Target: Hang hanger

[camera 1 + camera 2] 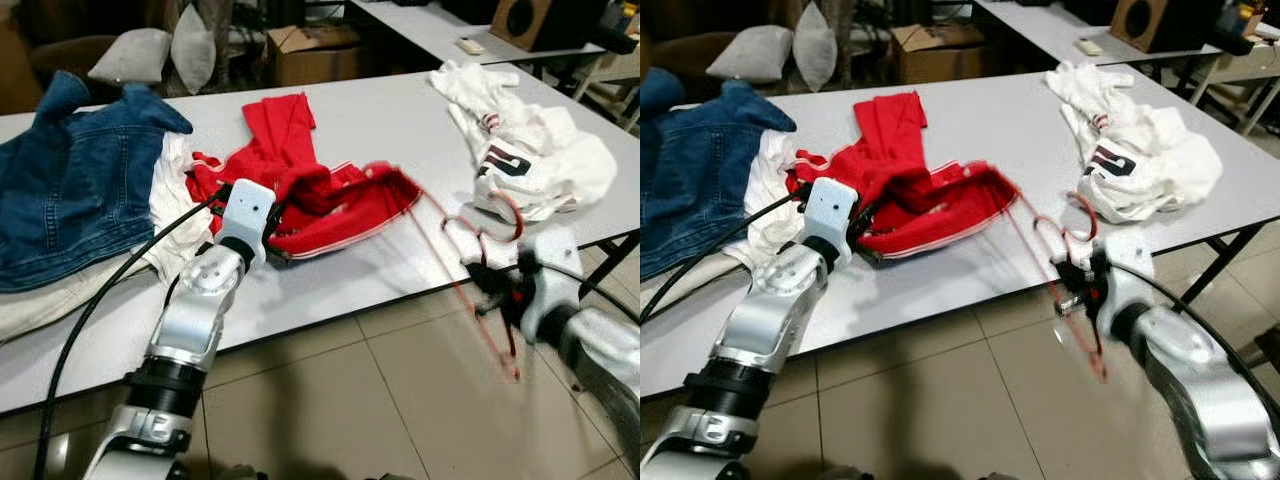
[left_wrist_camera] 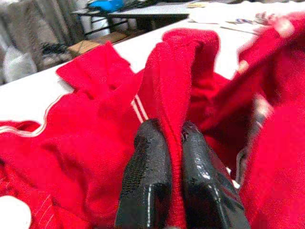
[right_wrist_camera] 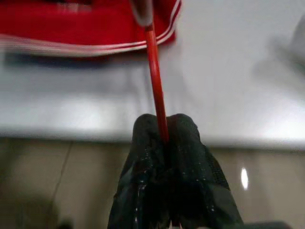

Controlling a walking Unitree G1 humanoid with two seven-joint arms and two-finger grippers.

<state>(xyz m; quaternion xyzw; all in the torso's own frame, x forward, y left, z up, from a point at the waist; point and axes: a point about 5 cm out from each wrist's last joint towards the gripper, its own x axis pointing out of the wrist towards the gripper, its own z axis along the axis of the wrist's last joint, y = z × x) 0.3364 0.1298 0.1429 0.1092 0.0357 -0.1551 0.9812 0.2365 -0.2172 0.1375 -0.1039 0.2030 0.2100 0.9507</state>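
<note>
A red garment with white stripes (image 1: 300, 190) lies crumpled on the white table (image 1: 380, 110). My left gripper (image 2: 167, 143) is shut on a fold of its red cloth, near the table's front edge. A thin red wire hanger (image 1: 470, 270) is blurred by motion; one end reaches into the garment's opening and the rest hangs off the table's front edge. My right gripper (image 3: 163, 138) is shut on the hanger's red rod (image 3: 155, 71), just in front of the table edge.
A blue denim jacket (image 1: 70, 180) over pale cloth lies at the table's left. A white shirt with red and black print (image 1: 520, 150) is heaped at the right. Tiled floor (image 1: 350, 400) lies below; a cardboard box (image 1: 310, 50), cushions and another table stand behind.
</note>
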